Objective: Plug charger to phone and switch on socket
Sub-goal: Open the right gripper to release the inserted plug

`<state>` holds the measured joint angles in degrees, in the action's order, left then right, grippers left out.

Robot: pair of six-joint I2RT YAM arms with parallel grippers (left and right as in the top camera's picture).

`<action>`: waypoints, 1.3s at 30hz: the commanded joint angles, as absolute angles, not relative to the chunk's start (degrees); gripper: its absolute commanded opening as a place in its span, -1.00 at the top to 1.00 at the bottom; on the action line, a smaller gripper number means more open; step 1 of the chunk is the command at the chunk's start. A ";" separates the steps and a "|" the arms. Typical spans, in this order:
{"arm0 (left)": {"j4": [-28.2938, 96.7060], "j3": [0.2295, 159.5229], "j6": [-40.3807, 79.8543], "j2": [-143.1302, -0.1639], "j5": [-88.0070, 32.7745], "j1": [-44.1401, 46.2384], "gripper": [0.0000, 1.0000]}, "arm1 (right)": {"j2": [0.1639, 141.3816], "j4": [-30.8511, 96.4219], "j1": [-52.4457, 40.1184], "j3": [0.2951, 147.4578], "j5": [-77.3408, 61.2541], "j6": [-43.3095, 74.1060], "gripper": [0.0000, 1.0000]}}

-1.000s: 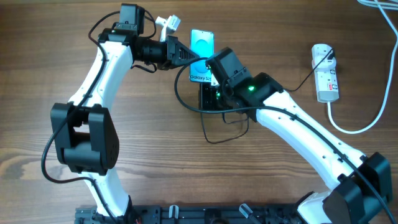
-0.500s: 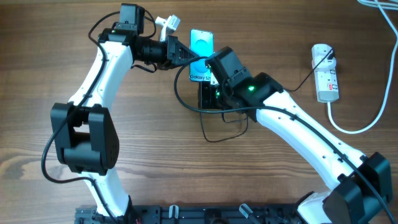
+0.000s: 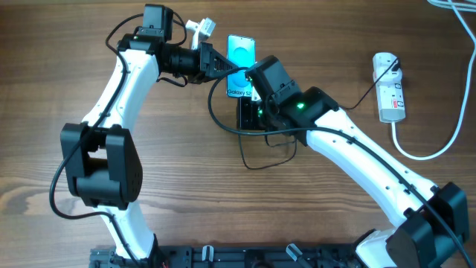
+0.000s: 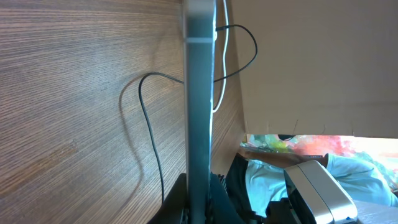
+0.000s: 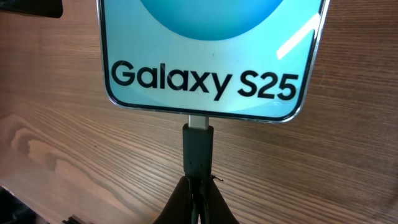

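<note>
Shows the phone (image 5: 211, 56) across 12 o'clock, teal screen with "Galaxy S25" lettered near its lower edge. Has the charger (image 5: 198, 149) tip meeting the middle of that edge, dropping toward 6 o'clock. Finds the right gripper (image 5: 198, 194) there, pinched on the black connector, over the wood-grain table (image 5: 62, 143).

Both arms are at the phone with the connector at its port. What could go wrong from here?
A strip of bare metal shows between the connector and the phone, so it may not be fully seated; releasing now might let it drop out. The left end effector holds the phone only near one edge, so a push from the right end effector could tilt or slip it.
</note>
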<state>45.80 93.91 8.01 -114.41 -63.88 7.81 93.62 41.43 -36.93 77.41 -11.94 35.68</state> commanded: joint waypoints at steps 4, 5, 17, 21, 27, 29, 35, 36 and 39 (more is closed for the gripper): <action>45.43 94.17 8.14 -112.20 -65.10 7.73 0.92 | 93.12 41.17 -36.67 78.74 -10.35 34.39 0.91; 45.45 94.17 8.14 -112.20 -65.10 7.73 0.92 | 93.12 41.17 -36.67 78.74 -10.33 34.30 0.91; 46.00 94.17 8.14 -112.20 -65.12 7.73 0.92 | 93.12 39.88 -36.67 78.74 -10.33 34.54 0.91; 46.09 94.17 8.14 -112.20 -65.10 7.73 0.92 | 93.12 39.68 -36.67 78.74 -10.09 34.02 0.91; 46.06 94.17 8.14 -112.20 -65.10 7.73 0.92 | 93.12 39.83 -36.67 78.74 -8.38 36.23 0.91; 46.06 94.17 8.14 -112.20 -65.10 7.73 0.92 | 93.12 39.88 -36.67 78.74 -8.38 36.21 0.91; 46.09 94.17 8.14 -112.20 -65.10 7.73 0.92 | 93.12 39.57 -36.67 78.74 -8.62 39.20 0.91; 46.06 94.17 8.14 -112.20 -65.10 7.73 0.92 | 93.12 39.53 -36.67 78.74 -8.62 39.20 0.91; 46.06 94.17 8.14 -112.20 -65.10 7.73 0.92 | 93.12 39.46 -36.67 78.74 -8.67 39.48 0.91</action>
<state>45.84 93.91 8.03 -114.41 -63.66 7.81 93.62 40.40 -36.93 77.41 -11.07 38.15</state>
